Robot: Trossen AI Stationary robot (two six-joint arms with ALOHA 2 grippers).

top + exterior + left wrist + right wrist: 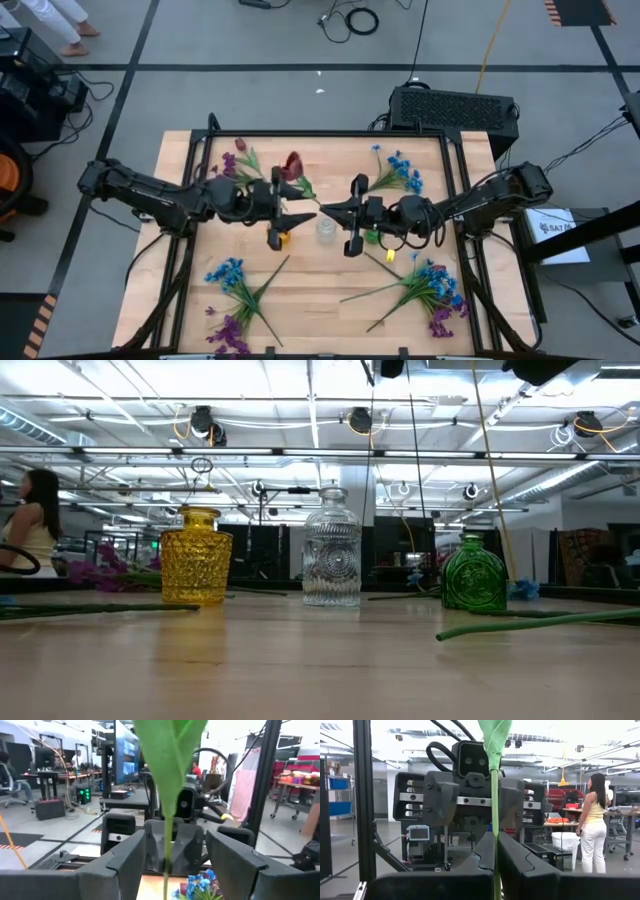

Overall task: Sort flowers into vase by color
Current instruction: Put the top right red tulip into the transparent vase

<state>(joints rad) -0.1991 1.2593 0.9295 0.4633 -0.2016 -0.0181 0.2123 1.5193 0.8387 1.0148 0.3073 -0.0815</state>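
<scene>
My right hand [333, 212] pinches a green stem [494, 820] high above the clear vase [326, 230]; my left hand [303, 216] gapes around it, mid-handover, I judge; next, lower it into a vase.

1. In the right wrist view, the green stem [495, 820] ran out of the picture at both ends, so its blossom could not be seen.
2. In the left wrist view, the leaf [170, 755] was blurred and cut off at the edge.
3. In the low view, both grippers were out of sight above the frame.
4. From above, the clear vase [326, 230] was too small to show detail.
</scene>
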